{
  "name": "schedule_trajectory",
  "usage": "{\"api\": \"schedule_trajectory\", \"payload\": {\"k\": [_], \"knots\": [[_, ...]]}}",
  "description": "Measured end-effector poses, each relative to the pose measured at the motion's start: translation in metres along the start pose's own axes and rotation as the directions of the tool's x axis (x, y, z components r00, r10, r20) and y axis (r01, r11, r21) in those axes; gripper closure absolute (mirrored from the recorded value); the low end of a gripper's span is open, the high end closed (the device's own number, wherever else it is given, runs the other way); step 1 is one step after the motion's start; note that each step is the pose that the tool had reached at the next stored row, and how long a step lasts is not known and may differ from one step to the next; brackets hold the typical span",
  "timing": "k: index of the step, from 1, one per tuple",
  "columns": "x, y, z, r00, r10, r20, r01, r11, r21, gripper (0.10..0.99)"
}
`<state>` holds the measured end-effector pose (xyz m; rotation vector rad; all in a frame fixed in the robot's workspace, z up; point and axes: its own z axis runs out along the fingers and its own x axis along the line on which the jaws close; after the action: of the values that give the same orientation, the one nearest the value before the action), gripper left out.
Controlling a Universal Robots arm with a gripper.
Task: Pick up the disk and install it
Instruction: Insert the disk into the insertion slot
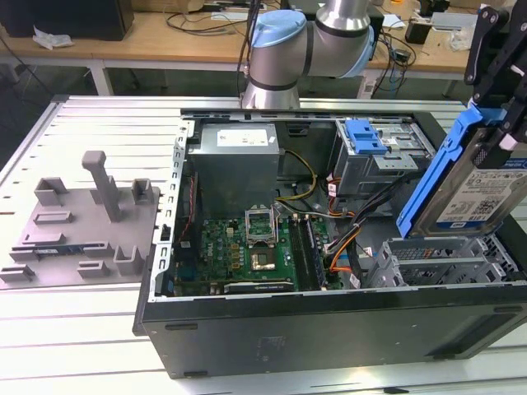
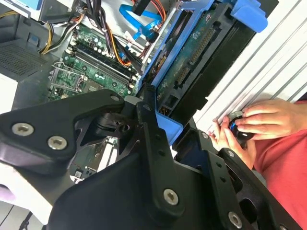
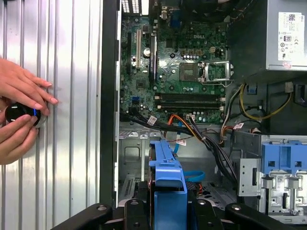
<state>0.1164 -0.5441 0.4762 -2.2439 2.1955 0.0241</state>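
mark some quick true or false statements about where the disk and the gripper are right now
1. The gripper holds the disk clear of the table. True.
2. The disk lies flat inside the drive cage. False: it hangs tilted above that cage.
3. The case is open, its motherboard exposed. True.
4. A person's hands rest on the motherboard. False: they hold a black knob on the table, outside the case.
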Motion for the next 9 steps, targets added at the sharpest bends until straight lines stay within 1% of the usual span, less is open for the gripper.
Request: {"api": "schedule_trajectory", "payload": {"k": [9], "knots": [[0.0002, -0.0001, 0.0074, 1.0, 0.0, 0.0001, 0.0, 1.0, 0.0, 0.718]]}}
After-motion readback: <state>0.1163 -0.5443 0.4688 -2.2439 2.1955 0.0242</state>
